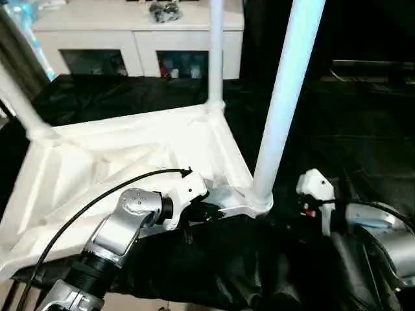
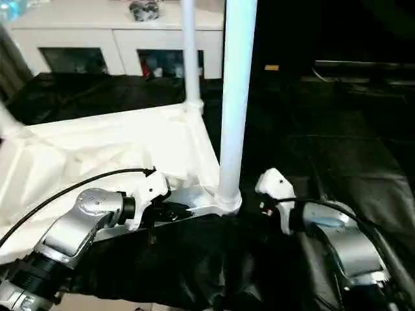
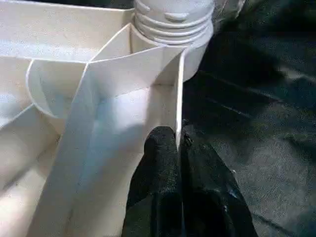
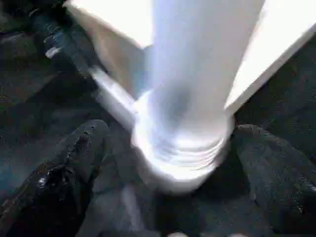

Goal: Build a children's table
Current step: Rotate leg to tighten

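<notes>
The children's table lies upside down on black cloth, its white ribbed tabletop facing up. Three white legs stand upright in its corner sockets: the near right one, a far one and one at the left. My left gripper is shut on the tabletop's thin side wall, just beside the near right corner socket. My right gripper is open, with one black finger on each side of the near right leg's ribbed base.
A white cabinet with glass doors stands behind the table, with a dark object on top. Black cloth covers the surface to the right and in front. My left arm's black cable arcs over the tabletop.
</notes>
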